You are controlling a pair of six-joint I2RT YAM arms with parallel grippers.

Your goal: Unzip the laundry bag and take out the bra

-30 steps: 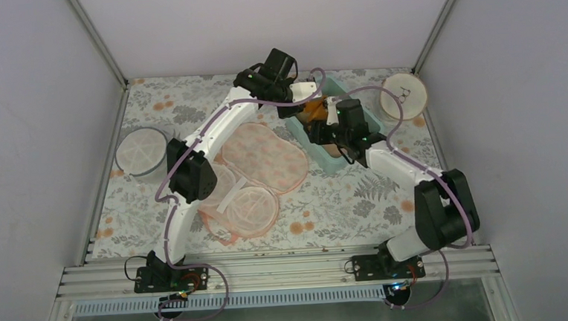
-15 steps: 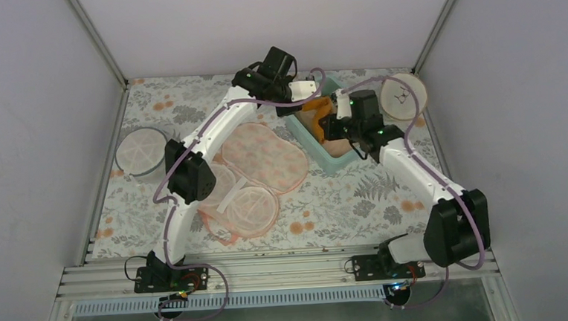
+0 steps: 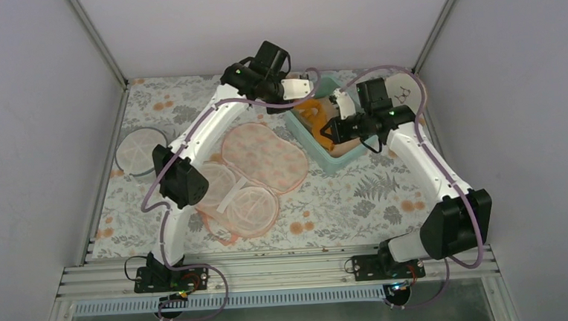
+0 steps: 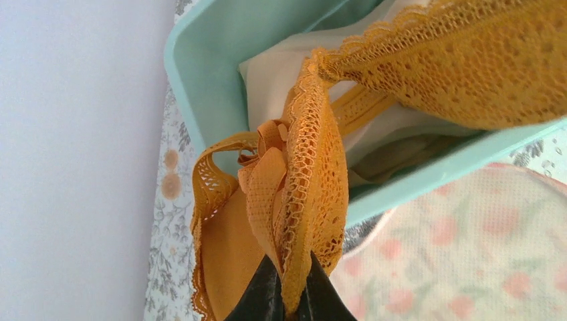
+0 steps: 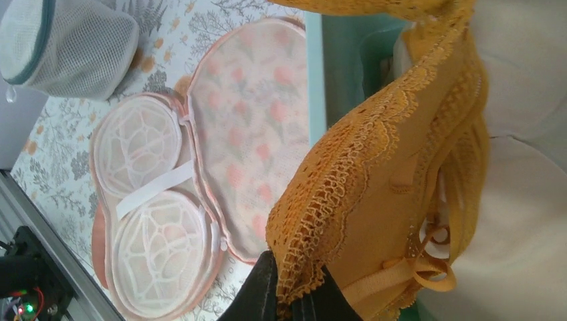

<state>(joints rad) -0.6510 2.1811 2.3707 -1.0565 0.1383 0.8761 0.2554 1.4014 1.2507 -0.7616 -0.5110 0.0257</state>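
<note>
The laundry bag (image 3: 248, 174) lies unzipped and spread open on the floral table, its white spoked rings (image 5: 157, 247) facing up beside the printed lid (image 5: 247, 127). The orange lace bra (image 3: 314, 114) hangs over the teal bin (image 3: 324, 158), outside the bag. My left gripper (image 3: 305, 99) is shut on one lace edge of the bra (image 4: 314, 174), with the fabric pinched between its black fingers (image 4: 264, 297). My right gripper (image 3: 329, 132) is shut on the other cup's lace edge (image 5: 381, 174), so the bra is held between both grippers.
The teal bin (image 4: 200, 60) holds a pale beige garment (image 3: 343, 148) under the bra. A round white mesh drum (image 3: 140, 151) sits at the table's left edge and another round bag (image 3: 403, 93) at the back right. Walls stand close behind and to both sides.
My right gripper went from open to shut on the bra's lace edge while its arm rose a little. The left arm shifted slightly left, still holding the bra.
</note>
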